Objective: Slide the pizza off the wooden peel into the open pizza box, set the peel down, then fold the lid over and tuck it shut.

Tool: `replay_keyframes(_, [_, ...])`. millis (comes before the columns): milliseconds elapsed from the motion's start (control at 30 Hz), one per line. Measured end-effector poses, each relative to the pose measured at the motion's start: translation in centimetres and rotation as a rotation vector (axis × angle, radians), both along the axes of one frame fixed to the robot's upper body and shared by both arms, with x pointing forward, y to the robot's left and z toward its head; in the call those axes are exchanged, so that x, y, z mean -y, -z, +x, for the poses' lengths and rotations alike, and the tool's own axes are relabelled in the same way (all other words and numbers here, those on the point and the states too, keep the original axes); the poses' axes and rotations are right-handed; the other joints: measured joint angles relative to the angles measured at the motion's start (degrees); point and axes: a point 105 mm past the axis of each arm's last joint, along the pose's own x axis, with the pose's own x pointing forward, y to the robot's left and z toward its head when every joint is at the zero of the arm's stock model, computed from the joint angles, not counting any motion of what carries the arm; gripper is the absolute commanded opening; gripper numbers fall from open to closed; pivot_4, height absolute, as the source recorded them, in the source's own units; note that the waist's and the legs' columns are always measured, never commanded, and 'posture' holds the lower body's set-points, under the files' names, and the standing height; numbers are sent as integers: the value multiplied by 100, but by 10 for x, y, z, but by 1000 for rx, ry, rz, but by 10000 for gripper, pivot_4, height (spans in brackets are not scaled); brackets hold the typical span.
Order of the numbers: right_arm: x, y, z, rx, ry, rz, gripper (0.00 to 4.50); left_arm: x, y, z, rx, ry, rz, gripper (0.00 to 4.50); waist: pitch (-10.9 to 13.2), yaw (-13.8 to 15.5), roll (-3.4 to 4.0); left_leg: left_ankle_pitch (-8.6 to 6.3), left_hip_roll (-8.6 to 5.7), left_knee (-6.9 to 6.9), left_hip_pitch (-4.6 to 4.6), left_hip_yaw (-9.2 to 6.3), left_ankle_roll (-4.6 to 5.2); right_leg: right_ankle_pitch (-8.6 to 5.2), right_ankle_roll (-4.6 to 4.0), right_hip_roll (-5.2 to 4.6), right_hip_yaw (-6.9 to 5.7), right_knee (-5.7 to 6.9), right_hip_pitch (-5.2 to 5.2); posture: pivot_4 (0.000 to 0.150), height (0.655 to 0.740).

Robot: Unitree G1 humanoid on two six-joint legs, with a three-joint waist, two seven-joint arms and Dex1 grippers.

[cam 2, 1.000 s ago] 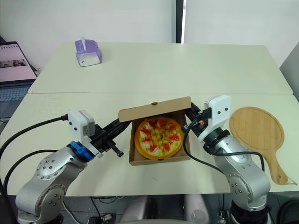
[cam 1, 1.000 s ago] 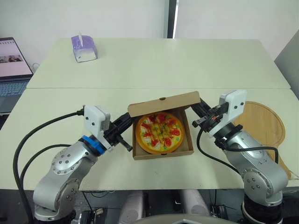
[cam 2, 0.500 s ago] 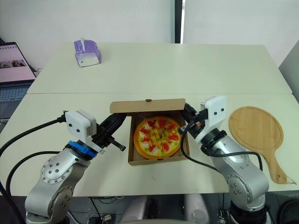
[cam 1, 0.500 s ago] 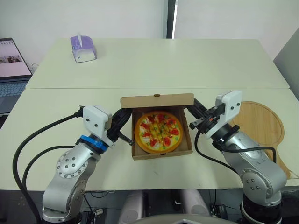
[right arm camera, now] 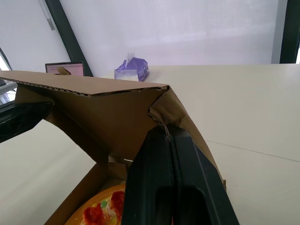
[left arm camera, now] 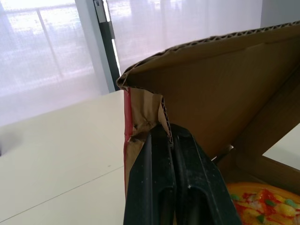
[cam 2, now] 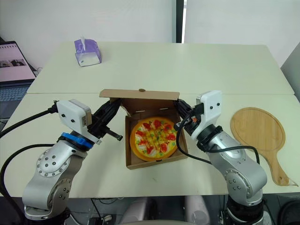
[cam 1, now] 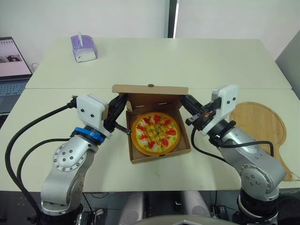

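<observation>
The pizza [cam 1: 154,132] lies in the cardboard pizza box [cam 1: 159,154] near the table's front edge. The box lid [cam 1: 150,89] stands raised over the far side of the box, with its inner face toward me. My left gripper [cam 1: 123,101] is shut on the lid's left side flap [left arm camera: 145,117], and my right gripper [cam 1: 184,100] is shut on the right side flap [right arm camera: 180,117]. The wooden peel [cam 1: 262,124] lies flat and bare on the table to the right of the box, beyond my right arm.
A purple tissue box [cam 1: 83,48] stands at the far left of the table. An open laptop [cam 1: 11,65] sits off the table's left edge. A seam between two tabletops [cam 1: 234,88] runs just behind the box.
The lid has risen from a slant low over the pizza to a higher, level stand, showing its inner face. Both grippers moved up and away with it. The box shifted slightly left.
</observation>
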Motion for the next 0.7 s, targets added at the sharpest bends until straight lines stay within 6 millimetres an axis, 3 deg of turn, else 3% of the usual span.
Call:
replay_keyframes(333, [0, -9, 19, 32, 8, -19, 0, -19, -14, 5, 11, -53, -16, 308, 1, -2, 0, 0, 0, -2, 0, -1, -1, 0, -1, 0, -2, 1, -1, 1500, 7400])
replay_keyframes(700, [-7, -4, 11, 5, -29, -24, 0, -24, 1, -11, -36, -69, 7, 308, 0, 11, -1, 0, -1, -4, 0, -3, 0, 0, 0, -4, -3, 0, 0, 1500, 7400])
